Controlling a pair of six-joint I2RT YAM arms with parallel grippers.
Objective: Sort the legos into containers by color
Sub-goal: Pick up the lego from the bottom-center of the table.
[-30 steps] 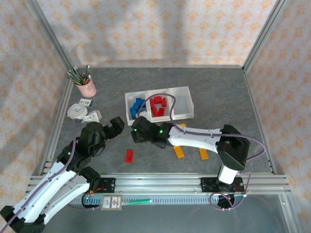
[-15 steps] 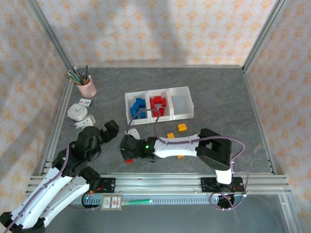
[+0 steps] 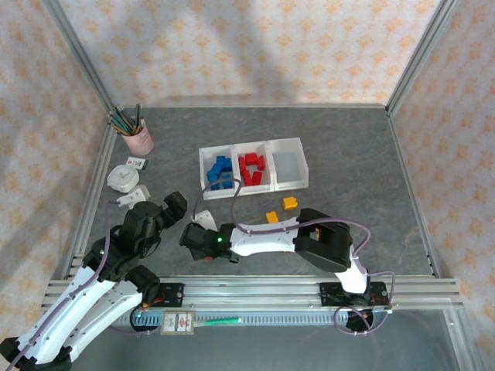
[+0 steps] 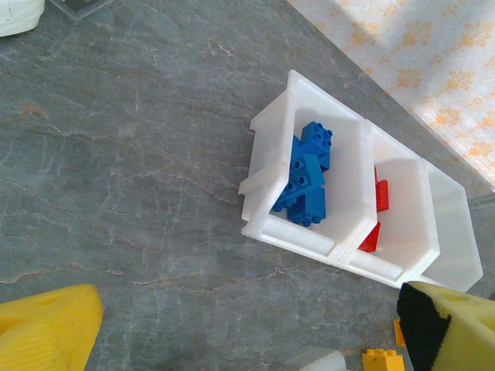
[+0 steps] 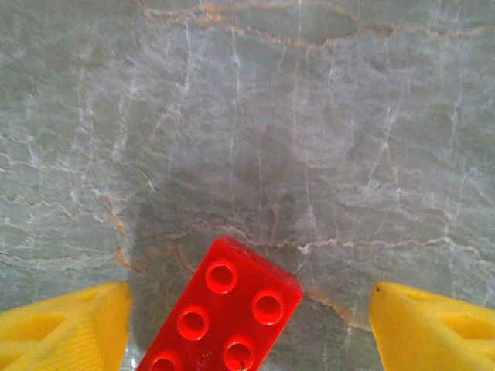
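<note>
The containers sit toward 12 o'clock on the tabletop. The left bin holds blue legos, the middle bin red legos, and the right bin looks empty. Two orange legos wait at 5 o'clock of the bins. One red lego lies at 7 o'clock, under the right gripper, whose fingers are spread either side of it without touching. More may hide beneath that arm. The left gripper, at 9 o'clock of the right one, holds nothing, its fingers wide apart. A pink pencil cup and a white object stand at 10 o'clock, seemingly out of the way.
</note>
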